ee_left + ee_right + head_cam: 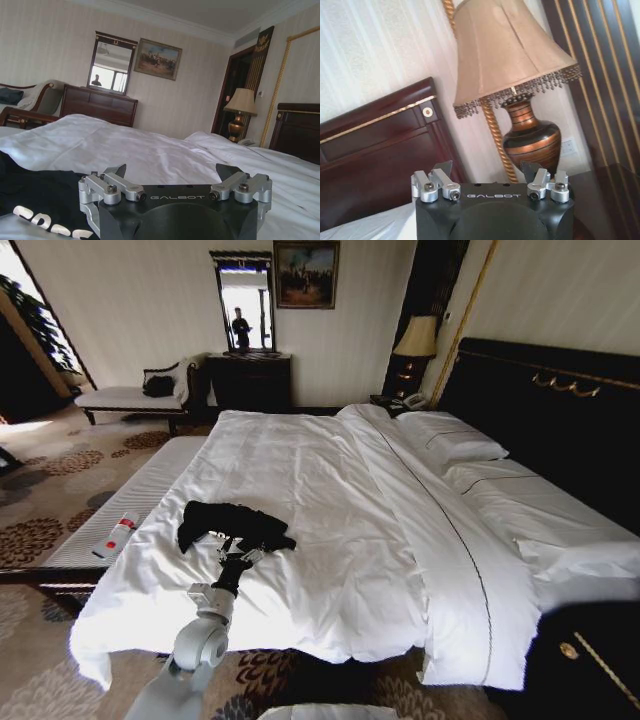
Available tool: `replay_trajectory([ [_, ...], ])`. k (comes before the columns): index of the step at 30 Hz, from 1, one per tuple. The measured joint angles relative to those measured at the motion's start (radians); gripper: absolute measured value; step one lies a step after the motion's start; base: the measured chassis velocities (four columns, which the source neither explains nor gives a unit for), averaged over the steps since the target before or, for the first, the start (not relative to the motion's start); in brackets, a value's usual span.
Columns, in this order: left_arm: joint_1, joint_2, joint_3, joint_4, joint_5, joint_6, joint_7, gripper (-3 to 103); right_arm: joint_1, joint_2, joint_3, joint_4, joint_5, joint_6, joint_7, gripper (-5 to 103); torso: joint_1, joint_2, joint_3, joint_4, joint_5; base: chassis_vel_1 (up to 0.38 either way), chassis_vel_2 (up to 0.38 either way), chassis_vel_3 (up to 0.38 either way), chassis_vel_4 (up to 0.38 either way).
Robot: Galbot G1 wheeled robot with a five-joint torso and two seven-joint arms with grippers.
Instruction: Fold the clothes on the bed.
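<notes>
Clothes (232, 523), one black T-shirt with white lettering, lay crumpled near the foot edge of the bed (330, 480), toward its left corner, on the white duvet. At the heap's near edge hovered the left gripper (238, 558), its jaws spread wide and holding nothing; in the left wrist view the fabric (40, 200) sat just beside one finger. The right gripper (492, 175) was in motion by the headboard (375, 150) and the bedside lamp (512, 60), likewise wide open and empty. The risk, as I judged it, was that a pinch at this bunched edge would catch several layers, or the loose duvet with them, so the shirt would lift as a wad instead of spreading flat. Soft fabric could also slip out of a shallow grip. On the bench (130, 505) along the bed's left side lay a small white-and-red tube (116, 535). Farther off stood a chaise (130, 395), a dark dresser (250, 380) under a mirror (245, 305), and a framed painting (306, 274) on the pale wall.
</notes>
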Motion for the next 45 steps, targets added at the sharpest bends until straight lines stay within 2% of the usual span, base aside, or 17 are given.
replay_trajectory([
  [3, 0.004, -0.001, -0.005, -0.007, 0.001, 0.002, 0.000, 100, -0.002, -0.003, -0.054, 0.004, 0.006, 0.003, -0.022, 87, 0.000, 0.000, 0.000, -0.0003, 0.0003, 0.000, 0.000, 0.000, 0.000],
  [6, 0.022, 0.009, -0.031, -0.029, -0.005, 0.016, 0.000, 100, 0.017, -0.018, -0.188, 0.004, -0.001, 0.010, -0.090, 99, 0.000, 0.000, 0.000, 0.0001, 0.0003, 0.000, 0.000, 0.000, 0.000],
  [12, 0.083, 0.025, -0.088, -0.081, -0.044, 0.045, -0.004, 100, 0.044, -0.059, -0.372, 0.003, -0.031, 0.001, -0.305, 100, 0.000, 0.000, 0.000, 0.0000, 0.0002, 0.000, 0.000, 0.000, 0.000],
  [13, 0.083, 0.025, -0.088, -0.081, -0.044, 0.045, -0.004, 100, 0.044, -0.059, -0.372, 0.003, -0.031, 0.001, -0.305, 100, 0.000, 0.000, 0.000, 0.0000, 0.0002, 0.000, 0.000, 0.000, 0.000],
  [15, 0.116, 0.022, -0.119, -0.116, -0.052, 0.055, -0.003, 100, 0.065, -0.098, -0.450, -0.010, -0.053, 0.004, -0.418, 100, 0.000, 0.000, 0.000, 0.0002, 0.0000, 0.000, 0.000, 0.000, 0.000],
  [16, 0.116, 0.022, -0.119, -0.116, -0.052, 0.055, -0.003, 100, 0.065, -0.098, -0.450, -0.010, -0.053, 0.004, -0.418, 100, 0.000, 0.000, 0.000, 0.0002, 0.0000, 0.000, 0.000, 0.000, 0.000],
  [18, 0.149, 0.013, -0.144, -0.145, -0.049, 0.059, 0.006, 100, 0.092, -0.143, -0.505, -0.074, -0.092, 0.052, -0.523, 100, 0.000, 0.000, 0.000, -0.0001, 0.0001, 0.000, 0.000, 0.000, 0.000],
  [20, 0.196, -0.009, -0.162, -0.182, -0.022, 0.055, 0.017, 100, 0.128, -0.196, -0.562, -0.158, -0.131, 0.152, -0.656, 100, 0.000, 0.000, 0.000, -0.0001, 0.0003, 0.000, 0.000, 0.000, 0.000],
  [21, 0.196, -0.009, -0.162, -0.182, -0.022, 0.055, 0.017, 100, 0.128, -0.196, -0.562, -0.158, -0.131, 0.152, -0.656, 100, 0.000, 0.000, 0.000, -0.0001, 0.0003, 0.000, 0.000, 0.000, 0.000],
  [24, 0.271, -0.060, -0.171, -0.237, 0.041, 0.014, 0.046, 100, 0.174, -0.257, -0.641, -0.232, -0.190, 0.240, -0.794, 100, 0.000, 0.000, 0.000, 0.0002, 0.0006, 0.000, 0.000, 0.000, 0.000],
  [25, 0.271, -0.060, -0.171, -0.237, 0.041, 0.014, 0.046, 100, 0.174, -0.257, -0.641, -0.232, -0.190, 0.240, -0.794, 100, 0.000, 0.000, 0.000, 0.0002, 0.0006, 0.000, 0.000, 0.000, 0.000],
  [28, 0.327, -0.101, -0.177, -0.291, 0.049, -0.026, 0.075, 100, 0.218, -0.346, -0.704, -0.299, -0.313, 0.296, -0.941, 100, 0.000, 0.000, 0.000, 0.0000, 0.0006, 0.000, 0.000, 0.000, 0.000],
  [32, 0.343, -0.105, -0.199, -0.301, 0.043, -0.055, 0.093, 100, 0.243, -0.448, -0.719, -0.330, -0.362, 0.300, -1.019, 100, 0.000, 0.000, 0.000, 0.0001, 0.0004, 0.000, 0.000, 0.000, 0.000],
  [39, 0.352, -0.099, -0.253, -0.294, 0.032, -0.047, 0.090, 100, 0.250, -0.536, -0.738, -0.317, -0.345, 0.237, -1.017, 100, 0.000, 0.000, 0.000, -0.0004, 0.0003, 0.000, 0.000, 0.000, 0.000],
  [42, 0.358, -0.105, -0.265, -0.295, 0.033, -0.033, 0.085, 100, 0.278, -0.554, -0.762, -0.279, -0.328, 0.168, -0.919, 100, 0.000, 0.000, 0.000, 0.0001, 0.0002, 0.000, 0.000, 0.000, 0.000],
  [44, 0.357, -0.118, -0.264, -0.306, 0.030, -0.024, 0.083, 100, 0.289, -0.553, -0.785, -0.248, -0.251, 0.113, -0.829, 100, 0.000, 0.000, 0.000, 0.0001, 0.0002, 0.000, 0.000, 0.000, 0.000],
  [45, 0.357, -0.118, -0.264, -0.306, 0.030, -0.024, 0.083, 100, 0.289, -0.553, -0.785, -0.248, -0.251, 0.113, -0.829, 100, 0.000, 0.000, 0.000, 0.0001, 0.0002, 0.000, 0.000, 0.000, 0.000],
])
